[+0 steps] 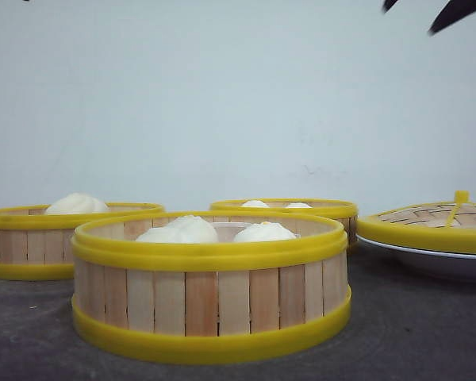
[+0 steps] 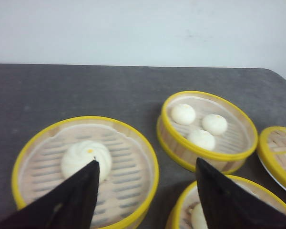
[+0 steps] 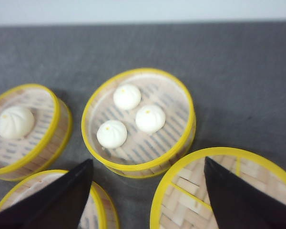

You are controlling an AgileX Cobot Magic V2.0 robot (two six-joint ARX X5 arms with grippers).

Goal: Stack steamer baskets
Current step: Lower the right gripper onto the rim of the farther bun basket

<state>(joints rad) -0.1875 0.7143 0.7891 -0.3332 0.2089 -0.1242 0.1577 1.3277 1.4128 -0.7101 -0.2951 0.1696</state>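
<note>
Three steamer baskets stand apart on the dark table. The nearest one (image 1: 214, 302) holds buns. Behind it on the left stands a second (image 1: 24, 246) with one bun, and behind on the right a third (image 1: 333, 210) with three buns. My left gripper (image 2: 146, 161) hangs open above the gap between the one-bun basket (image 2: 86, 118), the three-bun basket (image 2: 207, 153) and the near basket (image 2: 181, 205). My right gripper (image 3: 148, 160) is open too, high over the gap between the three-bun basket (image 3: 138, 167), the near basket (image 3: 101, 200) and the lid. Neither holds anything.
A flat woven yellow-rimmed lid (image 1: 428, 226) with a knob rests on a white plate (image 1: 436, 258) at the right. Two dark fingertips (image 1: 460, 9) show at the top right of the front view. A pale wall stands behind the table.
</note>
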